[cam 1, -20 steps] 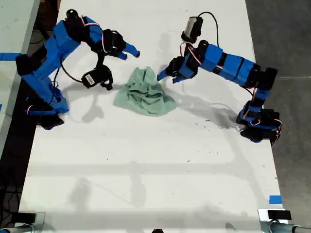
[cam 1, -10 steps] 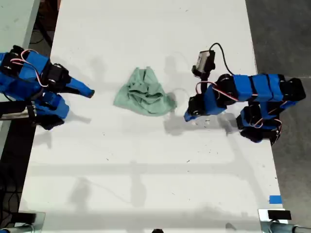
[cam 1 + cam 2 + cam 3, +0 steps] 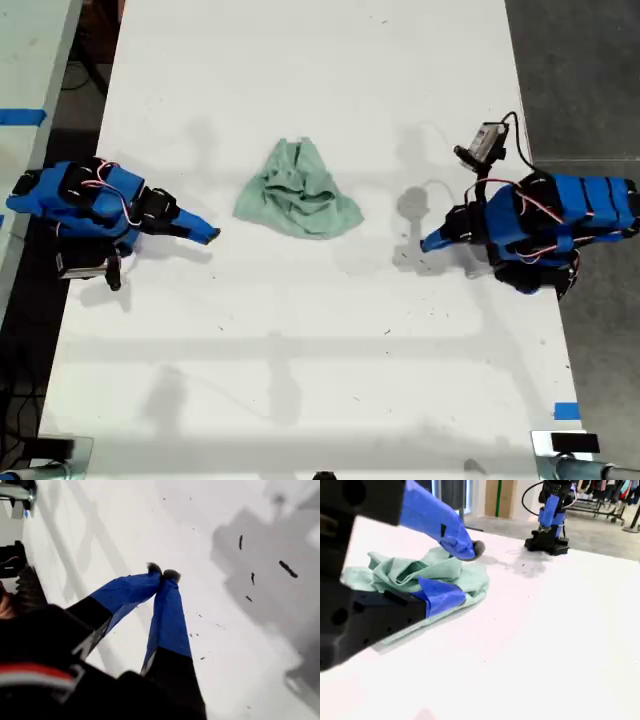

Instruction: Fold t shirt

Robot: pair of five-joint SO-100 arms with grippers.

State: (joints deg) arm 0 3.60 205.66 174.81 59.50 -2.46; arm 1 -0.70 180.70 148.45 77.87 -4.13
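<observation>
First tool (image 3: 162, 573) tips pressed together – second tool (image 3: 468, 572) parted; crumpled t shirt (image 3: 297, 192) apart from both.

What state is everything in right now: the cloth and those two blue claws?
t shirt: crumpled in a heap on the table, not held.
my first gripper: shut, empty, over bare table.
my second gripper: open, empty, apart from the t shirt.
white table: bare around the t shirt.
</observation>
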